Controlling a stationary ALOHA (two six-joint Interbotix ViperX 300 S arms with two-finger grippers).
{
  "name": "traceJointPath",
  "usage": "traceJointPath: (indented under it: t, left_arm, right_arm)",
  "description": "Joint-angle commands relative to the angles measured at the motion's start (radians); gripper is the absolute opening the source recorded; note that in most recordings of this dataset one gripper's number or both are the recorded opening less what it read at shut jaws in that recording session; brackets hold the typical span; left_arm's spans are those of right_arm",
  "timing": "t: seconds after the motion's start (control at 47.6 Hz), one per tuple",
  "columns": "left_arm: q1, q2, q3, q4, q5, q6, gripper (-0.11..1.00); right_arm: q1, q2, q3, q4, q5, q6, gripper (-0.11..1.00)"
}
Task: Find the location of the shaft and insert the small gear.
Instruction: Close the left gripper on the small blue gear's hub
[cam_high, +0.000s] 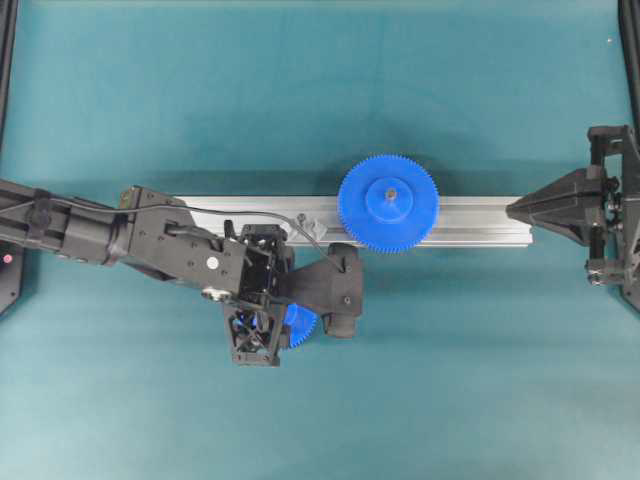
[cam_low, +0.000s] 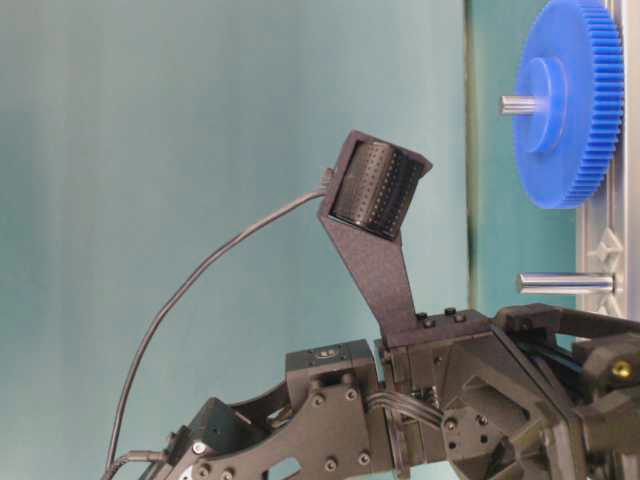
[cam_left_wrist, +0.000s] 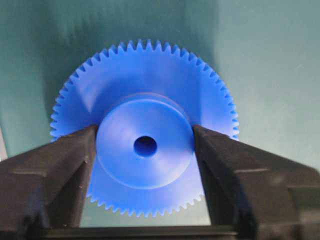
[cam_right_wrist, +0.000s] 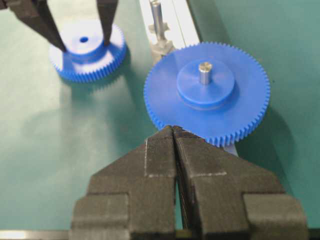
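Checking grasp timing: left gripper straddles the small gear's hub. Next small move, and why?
Probably carry the gear to the bare shaft. The left gripper has a finger at each side of the raised hub of the small bright blue plastic toothed gear, which is held just above the teal mat. The bare grey metal shaft waits on the aluminium rail.

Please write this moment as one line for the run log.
left gripper: holding small gear by hub, off table | right gripper: shut, idle | shaft: bare, beside large gear
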Motion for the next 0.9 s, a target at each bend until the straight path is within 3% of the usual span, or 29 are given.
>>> traceJointPath:
  t: [0.0,0.588,0.883]
  left_arm:
    - [-0.003,-0.009,-0.008,0.002,0.020,0.008,0.63]
    - [-0.003,-0.044,-0.034,0.005,0.020,0.041,0.63]
    - [-0.002,-0.075,-0.100,0.005,0.061,0.048,0.63]
  right_arm:
    - [-0.003,0.005,-0.011,0.003,-0.009,0.008,0.02]
    - [-0.003,-0.015,-0.009,0.003,-0.003,0.008,0.02]
    - [-0.003,-0.051,-0.008,0.003,0.025,0.008,0.02]
